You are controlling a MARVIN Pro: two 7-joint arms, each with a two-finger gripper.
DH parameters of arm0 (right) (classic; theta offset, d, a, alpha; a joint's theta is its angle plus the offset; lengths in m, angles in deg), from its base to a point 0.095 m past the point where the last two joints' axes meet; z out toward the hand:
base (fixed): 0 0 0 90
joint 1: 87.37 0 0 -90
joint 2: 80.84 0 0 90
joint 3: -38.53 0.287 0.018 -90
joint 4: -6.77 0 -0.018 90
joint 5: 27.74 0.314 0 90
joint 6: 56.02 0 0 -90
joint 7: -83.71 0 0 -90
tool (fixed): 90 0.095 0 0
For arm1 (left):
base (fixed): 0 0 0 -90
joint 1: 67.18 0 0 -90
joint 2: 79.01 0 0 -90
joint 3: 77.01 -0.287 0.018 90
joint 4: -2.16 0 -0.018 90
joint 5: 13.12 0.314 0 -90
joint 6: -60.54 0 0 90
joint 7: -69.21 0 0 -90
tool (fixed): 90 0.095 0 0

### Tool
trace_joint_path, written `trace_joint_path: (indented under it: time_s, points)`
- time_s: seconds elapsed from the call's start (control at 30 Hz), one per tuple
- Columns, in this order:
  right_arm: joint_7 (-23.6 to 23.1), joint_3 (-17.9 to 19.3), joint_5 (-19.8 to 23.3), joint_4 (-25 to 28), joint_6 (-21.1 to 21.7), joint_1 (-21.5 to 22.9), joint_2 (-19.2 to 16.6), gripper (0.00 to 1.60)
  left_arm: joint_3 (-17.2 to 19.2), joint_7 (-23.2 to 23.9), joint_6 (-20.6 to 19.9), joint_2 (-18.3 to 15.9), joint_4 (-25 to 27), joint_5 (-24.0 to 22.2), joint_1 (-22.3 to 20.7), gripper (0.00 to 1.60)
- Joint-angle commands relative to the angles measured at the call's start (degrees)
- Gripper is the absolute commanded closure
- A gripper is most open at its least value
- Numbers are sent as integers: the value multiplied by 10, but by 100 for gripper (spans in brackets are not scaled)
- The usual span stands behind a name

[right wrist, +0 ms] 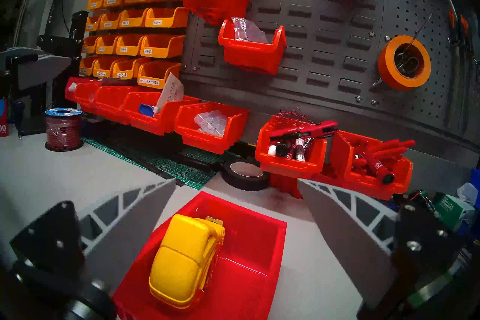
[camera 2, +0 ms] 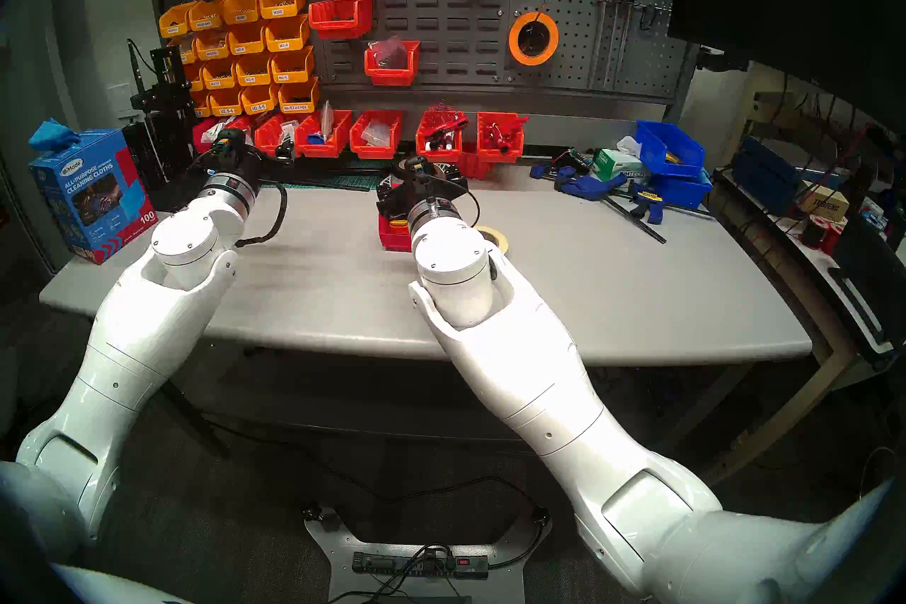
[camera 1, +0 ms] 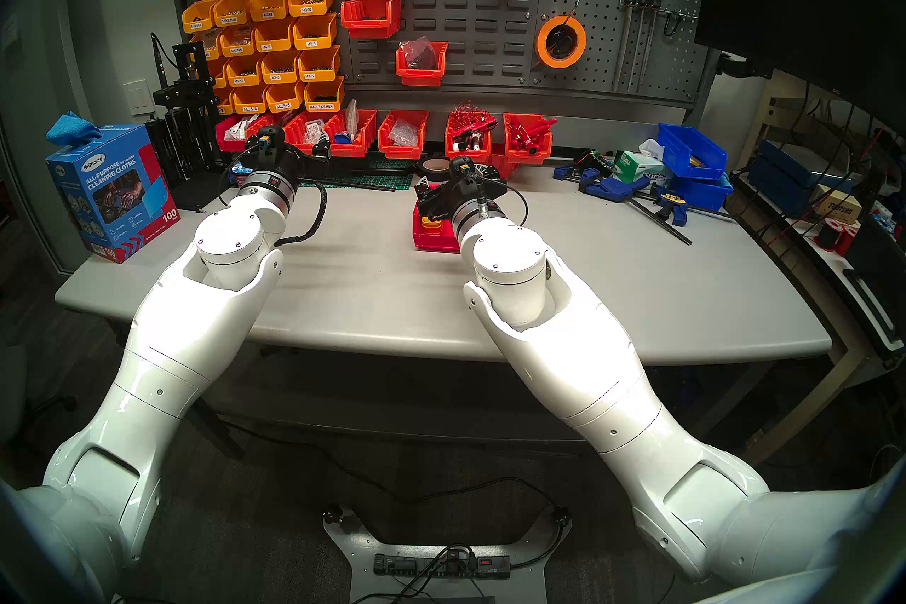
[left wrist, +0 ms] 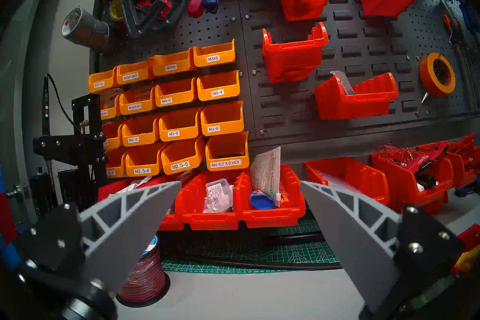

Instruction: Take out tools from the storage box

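right hand (right wrist: 237,220): released, grey ribbed fingers spread wide, nothing between them; hovers level above the near end of the storage box (right wrist: 249,231).
left hand (left wrist: 240,213): released too, empty, parked off to the left, facing the far wall bins (left wrist: 179,93); not involved.
storage box: bright red glossy plastic, open top, smooth floor, sits mid-worktop (camera 1: 343,274).
tape measure (right wrist: 185,259): yellow, rounded hard-plastic case, standing on edge against the box's left wall; metal tab shows at its far top corner. Label face not visible.
masking tape roll (camera 2: 495,236): flat cream ring, already lying on the worktop just right of the box, mostly hidden by the right arm.
step: my read, one tool is out, the tape measure is left; approach phase, no contact.
next: hand has to tip down and drop into the box, fingers straddling the case's flat sides. Left wall is tight; smooth shell may slip.
black tape roll (right wrist: 245,175): matte, beyond the box; leave alone.
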Motion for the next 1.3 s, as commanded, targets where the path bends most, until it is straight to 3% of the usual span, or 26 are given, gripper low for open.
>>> trace_joint_path:
  time_s: [0.0, 0.4, 0.8, 1.27]
  points:
    - [4, 0, -4, -5, -13, 18, 12, 0, 4, 0, 0, -1, 4, 0, -9, 0]
    - [4, -15, -1, -58, -30, 38, 37, 0, 4, 0, 0, -1, 4, 0, -9, 0]
    - [7, -13, 4, -76, -34, 44, 44, 0, 4, 0, 0, -1, 4, 0, -9, 0]
    - [24, 3, 19, -86, -10, 35, 60, 0, 4, 0, 0, -1, 4, 0, -9, 0]
